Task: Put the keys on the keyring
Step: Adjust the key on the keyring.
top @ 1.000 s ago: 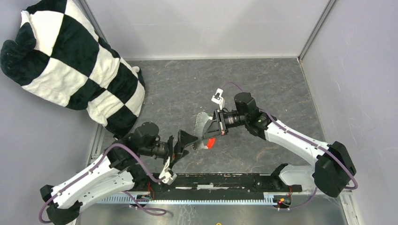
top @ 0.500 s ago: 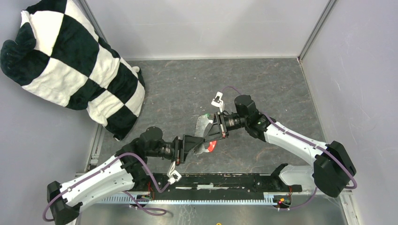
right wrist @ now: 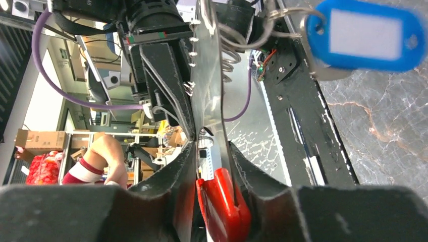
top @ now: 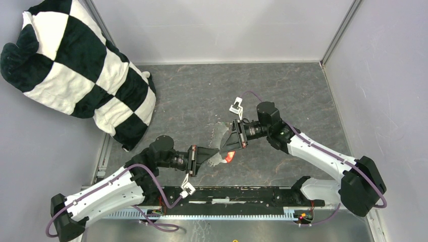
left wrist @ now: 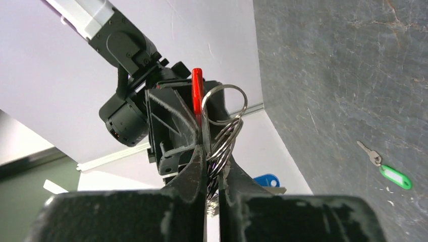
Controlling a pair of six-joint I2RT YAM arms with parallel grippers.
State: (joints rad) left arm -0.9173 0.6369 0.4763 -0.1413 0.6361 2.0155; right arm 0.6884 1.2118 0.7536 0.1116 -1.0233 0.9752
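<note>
Left wrist view: green key (left wrist: 387,170) lies flat, blade pointing upper-left.

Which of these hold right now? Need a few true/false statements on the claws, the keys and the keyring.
1. The left claw is shut on the keyring. True.
2. The green key is on the keyring. False: it lies on the table, apart from both claws.
3. The red tag sits between the fingers of the right claw. True.
4. The blue key lies on the table. False: it is up in the air by the keyring.
</note>
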